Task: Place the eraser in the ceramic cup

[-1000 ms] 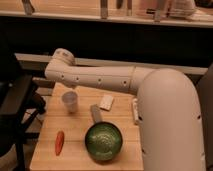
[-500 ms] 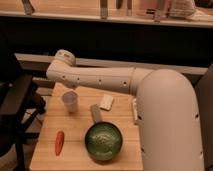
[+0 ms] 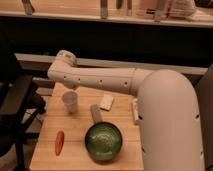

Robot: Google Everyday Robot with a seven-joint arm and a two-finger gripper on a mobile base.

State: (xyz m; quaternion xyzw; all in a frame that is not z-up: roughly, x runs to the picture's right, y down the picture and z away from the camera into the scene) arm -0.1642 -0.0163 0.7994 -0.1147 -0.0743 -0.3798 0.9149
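The ceramic cup [image 3: 70,101] is small, plain white and stands upright on the left of the wooden table [image 3: 75,155]. A flat white block [image 3: 106,102], which looks like the eraser, lies on the table to the right of the cup and apart from it. My white arm [image 3: 100,80] reaches from the right across the back of the table and ends in a rounded joint [image 3: 63,58] above the cup. My gripper does not show in this view and nothing is seen held.
A wide green bowl [image 3: 103,141] sits at the front middle. A small grey object [image 3: 95,114] stands just behind it. A red-orange carrot-like thing [image 3: 59,142] lies at the front left. A dark chair [image 3: 15,107] stands left of the table.
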